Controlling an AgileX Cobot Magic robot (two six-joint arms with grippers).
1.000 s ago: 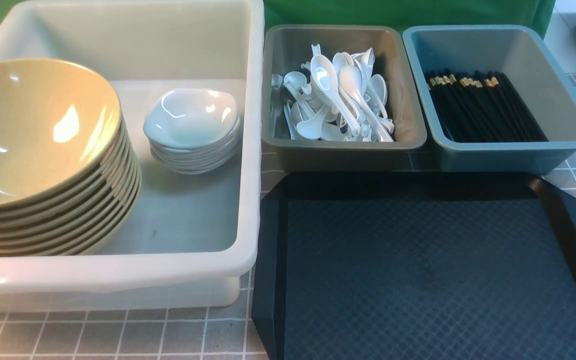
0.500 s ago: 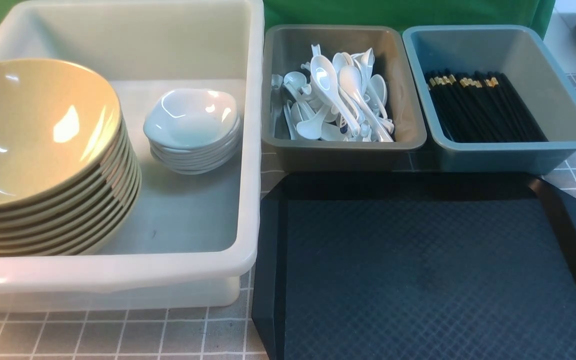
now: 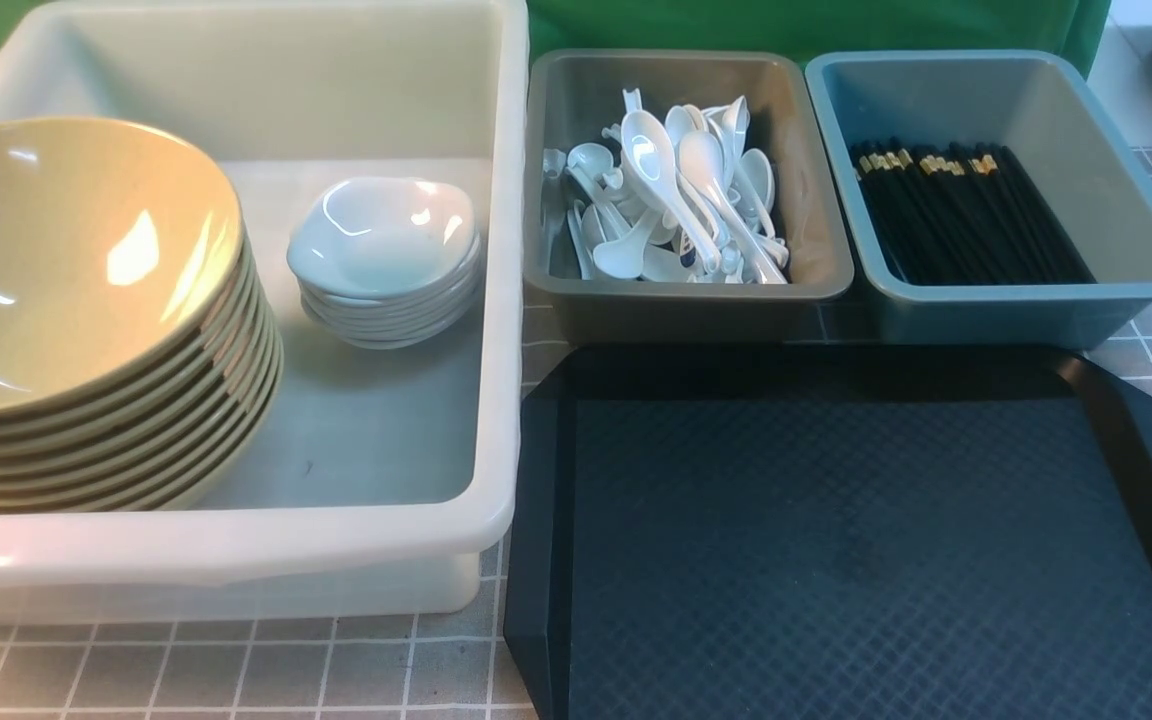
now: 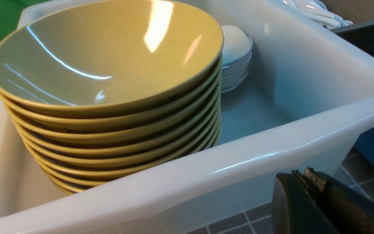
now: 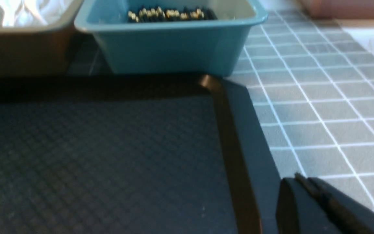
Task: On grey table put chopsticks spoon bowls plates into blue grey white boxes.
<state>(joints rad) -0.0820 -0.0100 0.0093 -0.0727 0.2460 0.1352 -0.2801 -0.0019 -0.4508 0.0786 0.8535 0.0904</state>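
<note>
Bowls (image 3: 76,300) and plates (image 3: 381,260) sit stacked in the white box (image 3: 236,560); chopsticks (image 3: 966,215) lie lengthwise in the blue box (image 3: 1036,310); tray (image 3: 836,540) apparently bare; both grippers (image 4: 307,175) (image 5: 304,182) pressed together, empty.

Finishes on your tabletop: glazed ware, plastic tubs, textured tray.

You have glossy speckled mustard bowls (image 3: 76,300) and glossy white plates (image 3: 383,255) in a smooth, translucent-looking white plastic box (image 3: 236,555); shiny white spoons (image 3: 676,195) in a smooth grey plastic box (image 3: 686,295); black chopsticks (image 3: 966,215) with gold bands in a smooth blue plastic box (image 3: 1026,305); a matt black tray (image 3: 836,540) with diamond-embossed texture; the grey tabletop (image 3: 236,675) looks matt, with a white grid.
</note>
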